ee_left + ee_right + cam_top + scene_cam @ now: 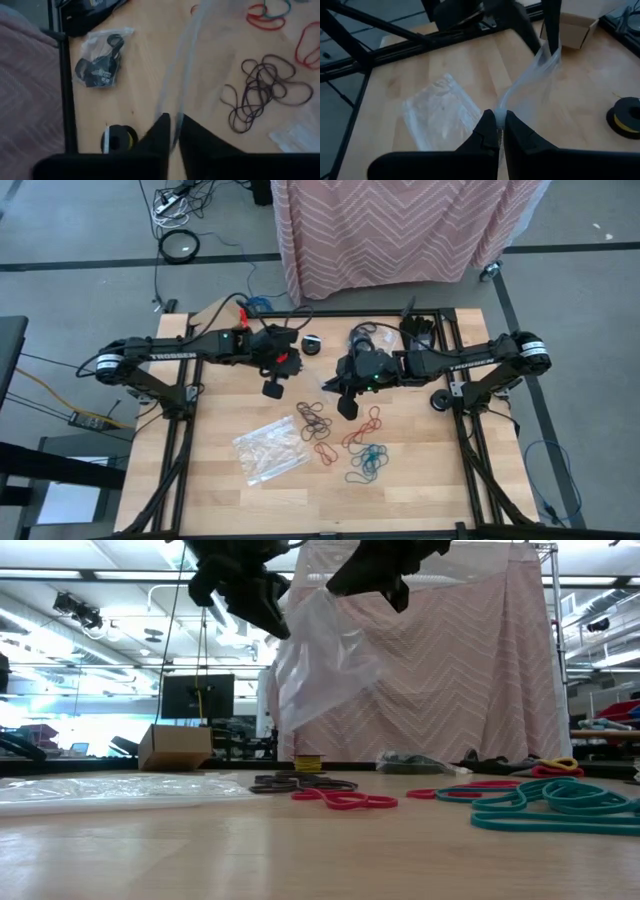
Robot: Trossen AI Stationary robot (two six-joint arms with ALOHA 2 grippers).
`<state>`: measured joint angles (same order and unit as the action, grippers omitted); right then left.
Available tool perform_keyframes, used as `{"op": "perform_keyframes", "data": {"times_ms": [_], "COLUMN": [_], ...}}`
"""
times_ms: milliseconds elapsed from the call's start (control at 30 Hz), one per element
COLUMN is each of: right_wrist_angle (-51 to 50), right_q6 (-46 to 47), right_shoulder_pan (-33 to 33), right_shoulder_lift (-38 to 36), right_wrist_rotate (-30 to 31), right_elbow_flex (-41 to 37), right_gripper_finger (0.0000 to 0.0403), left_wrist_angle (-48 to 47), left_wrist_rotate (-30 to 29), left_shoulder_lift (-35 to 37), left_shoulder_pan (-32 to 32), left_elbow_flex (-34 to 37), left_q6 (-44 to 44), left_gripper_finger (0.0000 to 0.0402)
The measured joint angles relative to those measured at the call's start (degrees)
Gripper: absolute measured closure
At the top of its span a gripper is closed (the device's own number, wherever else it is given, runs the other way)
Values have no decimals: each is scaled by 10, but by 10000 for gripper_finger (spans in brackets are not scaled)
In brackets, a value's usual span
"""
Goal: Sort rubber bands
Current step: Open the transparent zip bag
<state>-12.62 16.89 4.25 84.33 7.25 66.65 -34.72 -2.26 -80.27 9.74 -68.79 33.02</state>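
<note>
Two grippers hold one clear plastic bag (320, 660) in the air above the worktop (420, 480): I see the left gripper (172, 131) with its jaws narrow on one edge of the bag, and the right gripper (500, 125) with its jaws closed on the other edge. The rubber bands (345, 442) lie loose on the worktop below, black ones, red ones and teal ones in separate small heaps. Another clear bag (270, 450) lies flat just beside them.

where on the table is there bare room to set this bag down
Bare wood runs along the table's near edge, below the flat clear bag and the teal bands. The right side past the red bands is open too. The middle is crowded with black bands.
</note>
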Motion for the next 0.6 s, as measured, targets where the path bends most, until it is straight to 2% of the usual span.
{"op": "perform_keyframes", "data": {"times_ms": [67, 300, 400, 533, 600], "right_wrist_angle": [-15, -27, -14, -13, -6], "right_q6": [5, 3, -5, -12, -20], "right_shoulder_pan": [0, -10, -24, -43, -54], "right_shoulder_lift": [0, 0, 0, 0, 0], "right_wrist_rotate": [0, -16, -44, -61, -71], "right_elbow_flex": [0, 0, 0, 0, 0], "right_gripper_finger": [401, 401, 401, 401, 401], "left_wrist_angle": [-8, -61, -71, -90, -96], "left_wrist_rotate": [10, 93, 108, 166, 171], "left_shoulder_lift": [-1, 0, 0, -9, -19], "left_shoulder_pan": [0, -1, -1, -2, -11], "left_elbow_flex": [-3, -49, -54, -54, -54], "left_q6": [-33, -106, -112, -113, -113], "left_gripper_finger": [391, 398, 399, 399, 400]}}
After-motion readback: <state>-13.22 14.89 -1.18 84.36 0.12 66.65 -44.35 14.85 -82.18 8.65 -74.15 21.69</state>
